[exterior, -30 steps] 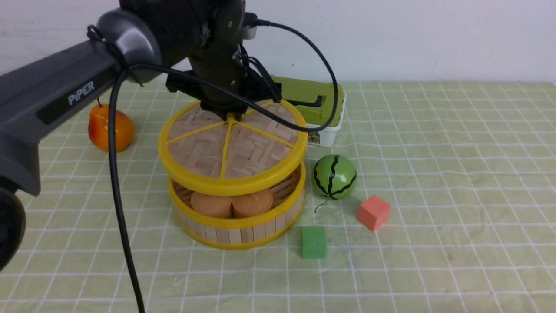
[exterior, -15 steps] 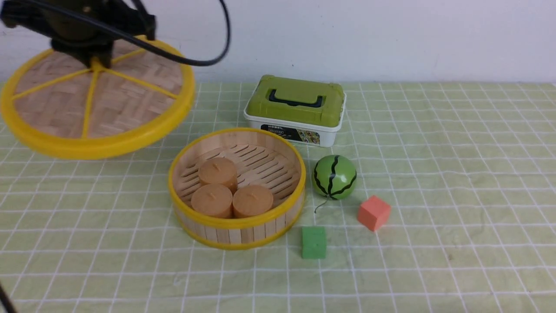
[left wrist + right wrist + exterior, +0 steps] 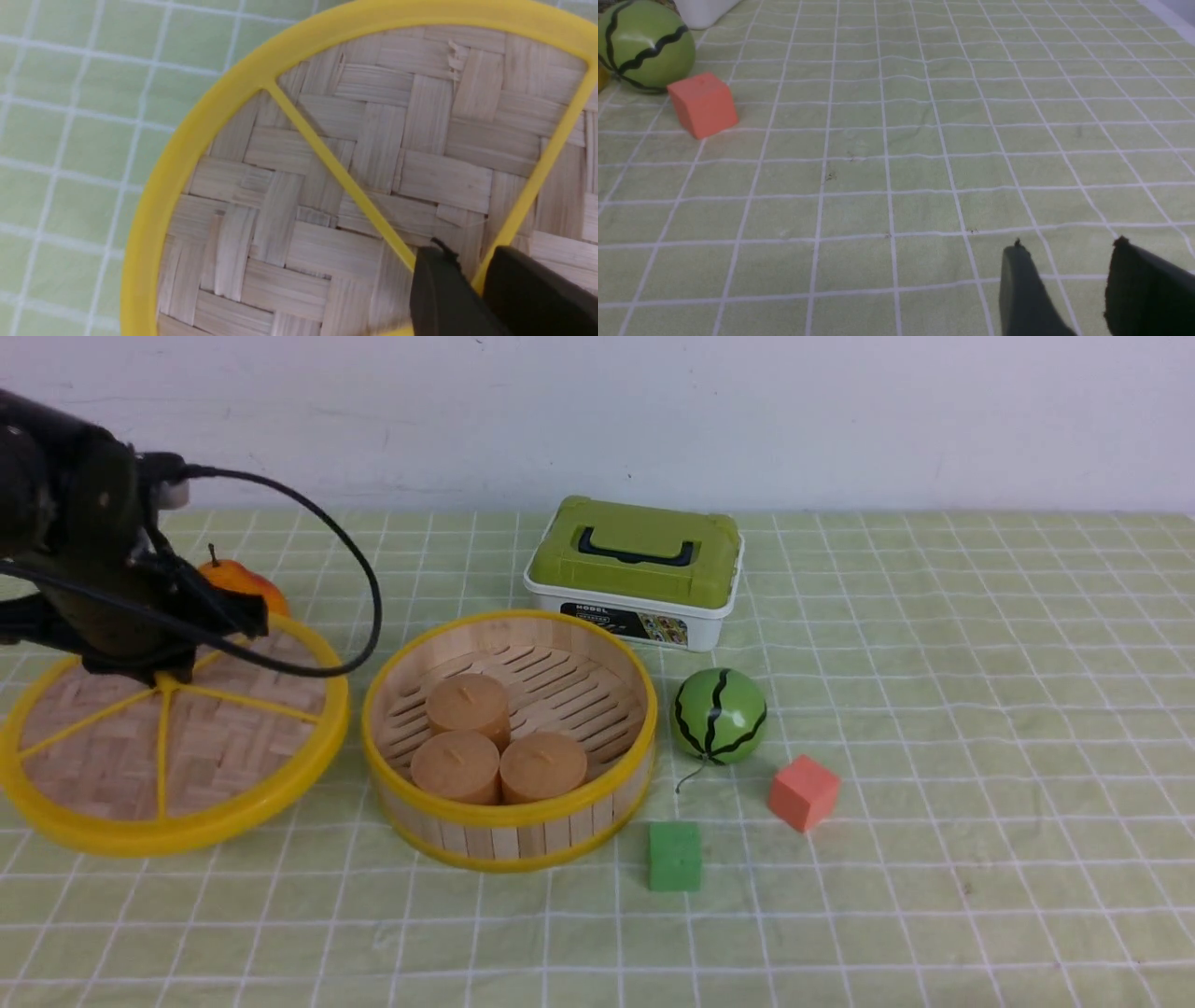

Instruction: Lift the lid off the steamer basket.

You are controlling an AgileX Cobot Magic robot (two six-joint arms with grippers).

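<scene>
**Woven lid held beside an open steamer basket**

On a worktop (image 3: 934, 709) covered with a green checked cloth, the round woven lid (image 3: 215, 747) sat to the left of the steamer basket (image 3: 509, 819). Their yellow rims were just beside each other, with a narrow gap between them. The lid was low and slightly tilted, and it was unclear whether it touched the cloth.

The left tool (image 3: 161, 677) was closed onto the lid at its centre hub. In the left wrist view, its two dark fingers (image 3: 439, 294) pinched a thin yellow spoke between them.

The basket was uncovered and held three round tan cakes (image 3: 467, 705) on its slatted floor. Behind it stood a white box with a green lid (image 3: 635, 565). An orange fruit (image 3: 245, 583) peeked out behind the left arm.

To the basket's right were a toy watermelon (image 3: 719, 716), a red-orange cube (image 3: 803, 791) and a green cube (image 3: 674, 856).

The right tool (image 3: 1083, 280) appeared only in its own wrist view. Its jaws were partly open and held nothing, above bare cloth well apart from the cube.
</scene>
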